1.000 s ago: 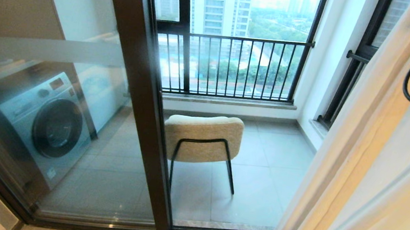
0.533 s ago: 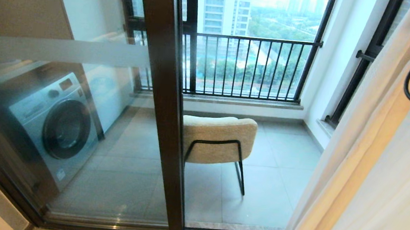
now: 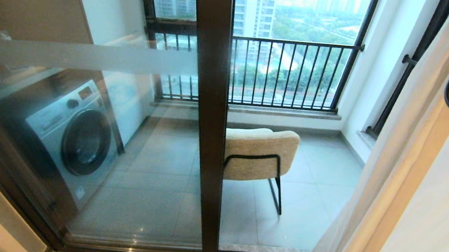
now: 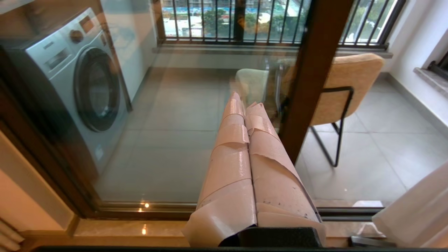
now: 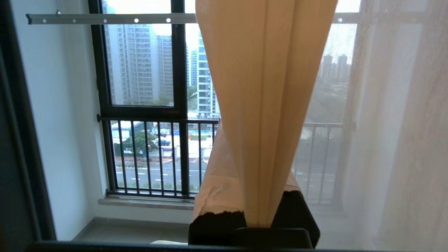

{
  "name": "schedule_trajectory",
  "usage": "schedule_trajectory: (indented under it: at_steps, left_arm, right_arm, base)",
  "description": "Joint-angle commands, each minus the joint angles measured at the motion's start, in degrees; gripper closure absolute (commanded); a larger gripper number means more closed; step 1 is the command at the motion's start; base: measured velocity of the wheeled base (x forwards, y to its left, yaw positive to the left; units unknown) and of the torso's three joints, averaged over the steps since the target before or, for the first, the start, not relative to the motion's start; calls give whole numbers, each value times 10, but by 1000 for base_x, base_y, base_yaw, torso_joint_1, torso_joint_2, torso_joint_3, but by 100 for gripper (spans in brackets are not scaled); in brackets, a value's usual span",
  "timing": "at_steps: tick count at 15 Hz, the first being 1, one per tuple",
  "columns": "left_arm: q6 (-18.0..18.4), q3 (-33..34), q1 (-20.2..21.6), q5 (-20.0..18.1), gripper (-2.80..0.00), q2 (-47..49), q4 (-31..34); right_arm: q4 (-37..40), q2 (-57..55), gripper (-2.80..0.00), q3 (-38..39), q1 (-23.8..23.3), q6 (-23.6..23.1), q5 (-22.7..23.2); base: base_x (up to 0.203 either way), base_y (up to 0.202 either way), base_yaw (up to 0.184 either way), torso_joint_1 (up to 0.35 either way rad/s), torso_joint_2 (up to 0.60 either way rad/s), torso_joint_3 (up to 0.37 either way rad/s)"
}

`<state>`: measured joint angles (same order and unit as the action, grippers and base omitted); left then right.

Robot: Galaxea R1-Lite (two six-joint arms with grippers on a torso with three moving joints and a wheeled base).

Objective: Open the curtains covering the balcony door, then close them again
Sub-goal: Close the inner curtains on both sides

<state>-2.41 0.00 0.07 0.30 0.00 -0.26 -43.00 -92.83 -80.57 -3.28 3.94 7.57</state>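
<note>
The balcony door (image 3: pixel 205 112) fills the left and centre. The curtains (image 3: pixel 417 181) hang bunched at the right. The right gripper (image 5: pixel 257 210) pinches a curtain fold; the left gripper (image 4: pixel 246 101) is closed, empty, near the glass.

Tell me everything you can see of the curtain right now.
The curtain is cream, finely woven fabric in long vertical pleats, partly sheer so the railing shows through in the right wrist view. It hangs bunched at the right of the balcony door, leaving most glass uncovered. The right gripper is shut on a gathered fold.
</note>
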Motion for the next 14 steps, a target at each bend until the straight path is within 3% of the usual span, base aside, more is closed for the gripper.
schedule_trajectory:
  at_steps: [1, 14]
  left_arm:
    - [0, 0, 0, 1, 0, 0, 0]
    - [0, 0, 0, 1, 0, 0, 0]
  right_arm:
    - [-2, 2, 0, 5, 0, 0, 1]
    - [-17, 3, 0, 23, 0, 0, 1]
  base:
    - [0, 187, -4, 1, 0, 1]
    - [0, 191, 1, 1, 1, 3]
